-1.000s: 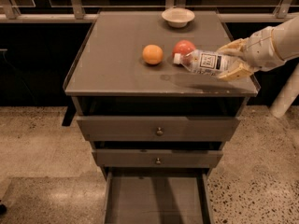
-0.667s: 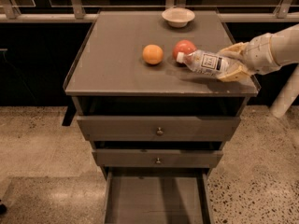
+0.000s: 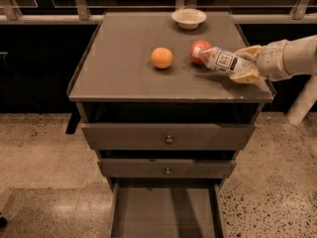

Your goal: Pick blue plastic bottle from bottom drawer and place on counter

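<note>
The blue plastic bottle (image 3: 221, 61) lies tilted just above the right side of the counter (image 3: 124, 68), its white cap pointing left against a red apple (image 3: 198, 50). My gripper (image 3: 246, 64) reaches in from the right with the white arm and is starting to open around the bottle's base end; its tan fingers (image 3: 250, 52) wrap both sides. The bottom drawer (image 3: 166, 212) stands pulled out at the bottom of the view, and its grey tray shows nothing inside.
An orange (image 3: 162, 58) sits mid-counter, left of the apple. A white bowl (image 3: 188, 18) stands at the counter's back edge. Two upper drawers with round knobs (image 3: 169, 140) are slightly open. Speckled floor lies on both sides of the cabinet.
The gripper and bottle have shifted and turned a little over the right side of the counter; the bottle has perhaps sunk slightly.
</note>
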### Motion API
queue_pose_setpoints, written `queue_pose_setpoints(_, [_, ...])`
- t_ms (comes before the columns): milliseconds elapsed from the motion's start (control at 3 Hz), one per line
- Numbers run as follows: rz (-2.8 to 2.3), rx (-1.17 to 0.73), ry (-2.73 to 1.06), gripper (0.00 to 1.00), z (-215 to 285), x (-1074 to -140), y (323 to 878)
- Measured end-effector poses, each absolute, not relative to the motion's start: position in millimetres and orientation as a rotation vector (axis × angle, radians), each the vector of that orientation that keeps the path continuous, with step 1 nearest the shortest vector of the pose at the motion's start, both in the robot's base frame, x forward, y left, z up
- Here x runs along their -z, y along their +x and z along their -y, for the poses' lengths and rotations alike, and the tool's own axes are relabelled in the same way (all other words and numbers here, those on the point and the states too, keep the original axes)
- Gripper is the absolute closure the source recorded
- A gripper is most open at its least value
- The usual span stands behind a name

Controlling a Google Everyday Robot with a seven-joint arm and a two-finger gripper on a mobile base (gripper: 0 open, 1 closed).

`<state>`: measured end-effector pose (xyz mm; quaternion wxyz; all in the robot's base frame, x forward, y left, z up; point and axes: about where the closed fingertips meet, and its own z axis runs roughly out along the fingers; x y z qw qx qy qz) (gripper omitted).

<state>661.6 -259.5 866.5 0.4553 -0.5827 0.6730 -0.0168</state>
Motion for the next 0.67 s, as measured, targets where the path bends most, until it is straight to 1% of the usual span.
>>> queue_pose_setpoints(667, [-1.66,0.041,-1.437,0.39,259.5,-866.5,661.6])
